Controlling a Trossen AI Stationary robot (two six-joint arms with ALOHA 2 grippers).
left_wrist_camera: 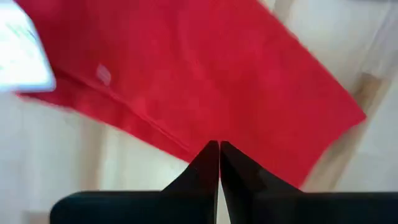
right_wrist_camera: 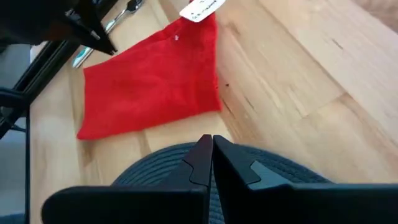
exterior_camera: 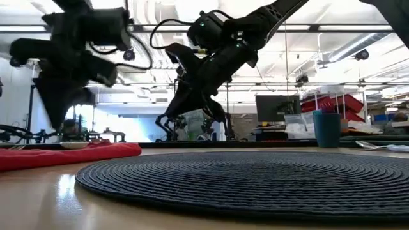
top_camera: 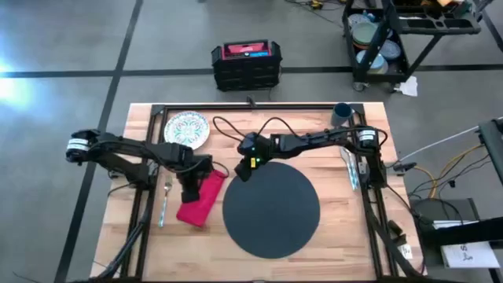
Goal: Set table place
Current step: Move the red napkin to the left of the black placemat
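High cam looks straight down on the whole desk (top_camera: 314, 141); low cam sits at desk level, facing the room. Both wrist cams look down close (napkin (right_wrist_camera: 149, 87) shared).

You have a red cloth napkin (top_camera: 201, 200) beside a round dark grey mat (top_camera: 271, 209) with a fine ribbed weave, both on a surface (top_camera: 330, 153) of light wooden planks edged by a black rail. The small plate (top_camera: 186, 130) is white with a green and multicoloured pattern, the cup (top_camera: 342, 115) dark blue-teal, and the fork (top_camera: 166, 198) is silver
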